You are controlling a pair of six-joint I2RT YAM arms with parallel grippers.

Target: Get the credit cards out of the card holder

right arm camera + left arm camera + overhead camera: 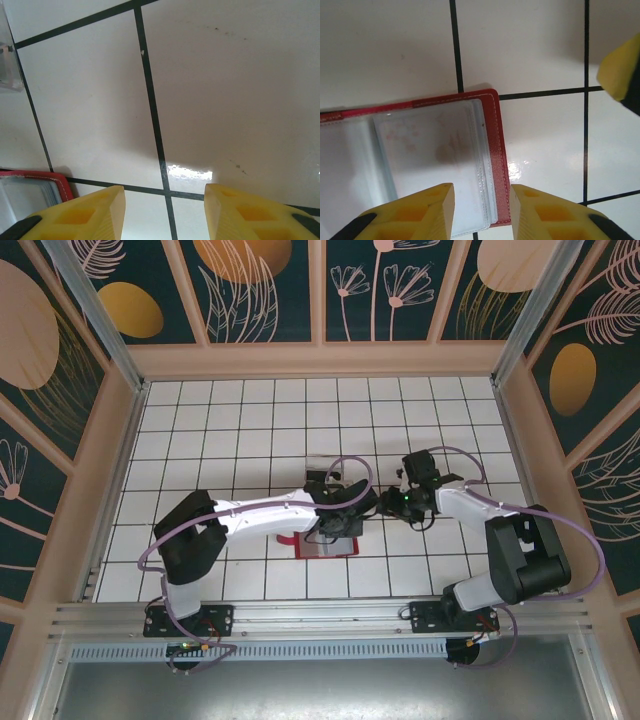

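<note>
The red card holder [500, 150] lies open and flat on the white tiles, its cloudy clear sleeves [430, 160] facing up. The credit cards are hidden; I cannot make any out through the sleeves. My left gripper [482, 210] hovers open just over the holder's right edge, with the red border and sleeve ends showing between its yellow fingers [420, 212]. In the top view the left gripper [338, 528] is over the holder [325, 548]. My right gripper [165, 210] stands open over bare tile, just right of the holder's corner [50, 179], and is close beside the left gripper [392, 505].
A clear plastic box [325, 468] sits on the tiles just behind the left gripper; its edge [7, 60] is at the far left of the right wrist view. One yellow finger of the right gripper [620, 70] pokes into the left wrist view. Wooden walls [320, 360] surround the tiled floor.
</note>
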